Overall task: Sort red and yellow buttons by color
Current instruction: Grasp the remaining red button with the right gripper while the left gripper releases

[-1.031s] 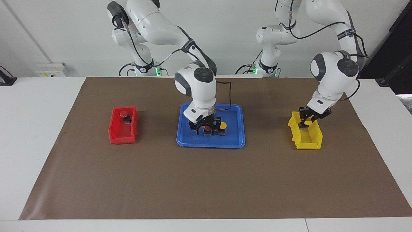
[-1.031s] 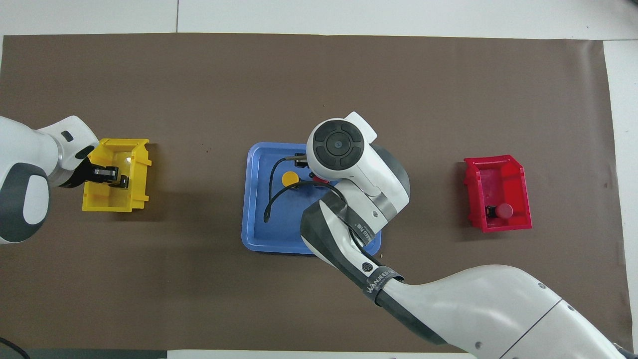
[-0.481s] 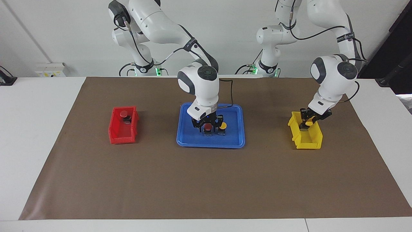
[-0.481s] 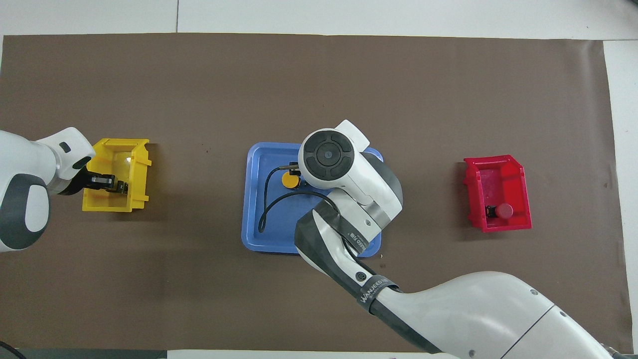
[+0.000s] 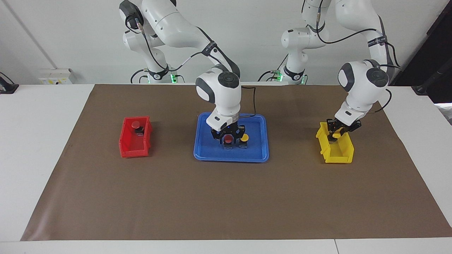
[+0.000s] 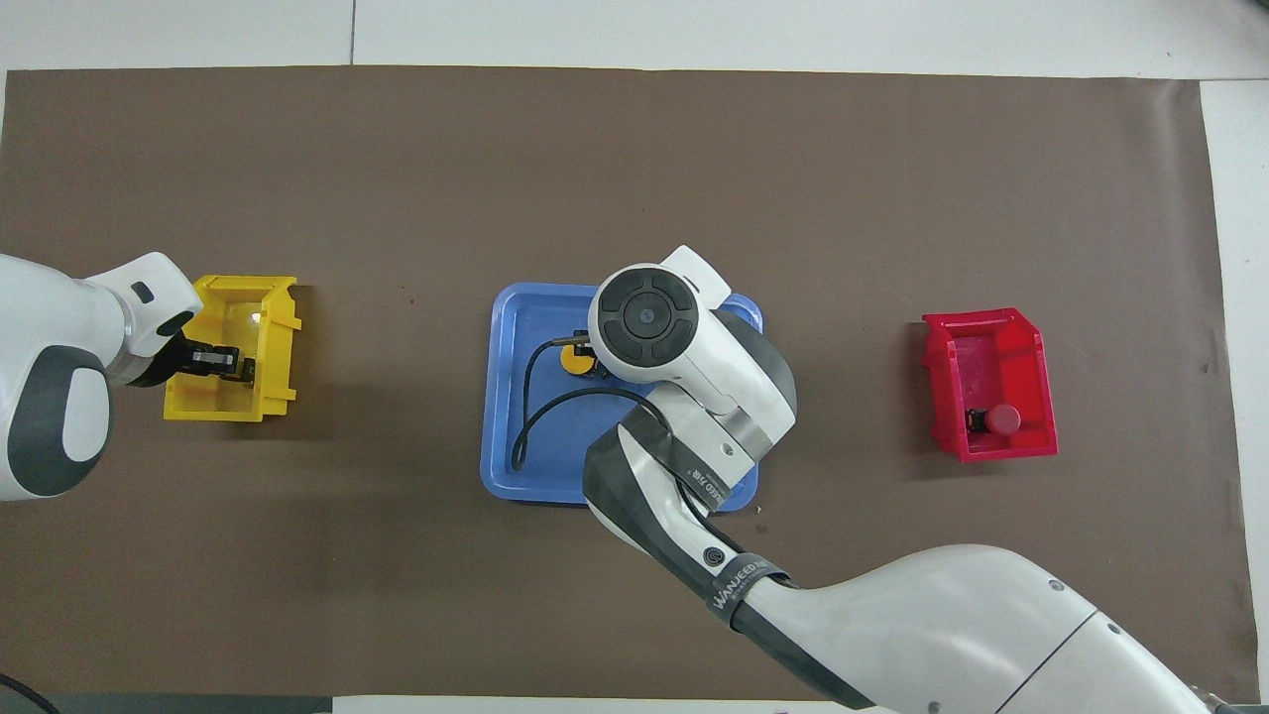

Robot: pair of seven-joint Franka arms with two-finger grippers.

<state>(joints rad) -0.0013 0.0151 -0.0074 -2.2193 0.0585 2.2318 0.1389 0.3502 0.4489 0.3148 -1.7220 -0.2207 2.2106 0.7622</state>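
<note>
My right gripper is down in the blue tray, open, with a finger on either side of a red button. A yellow button stands beside it in the tray and shows partly in the overhead view, where my right hand hides the red one. My left gripper is shut on the other yellow button and holds it over the yellow bin, at the end nearer to the robots. The second red button lies in the red bin.
The tray stands mid-table on a brown mat. The red bin is toward the right arm's end and the yellow bin toward the left arm's end. A black cable hangs from my right hand over the tray.
My right gripper has shifted a little toward the robots and settled around the red button. My left gripper has moved slightly over the yellow bin, still holding the yellow button.
</note>
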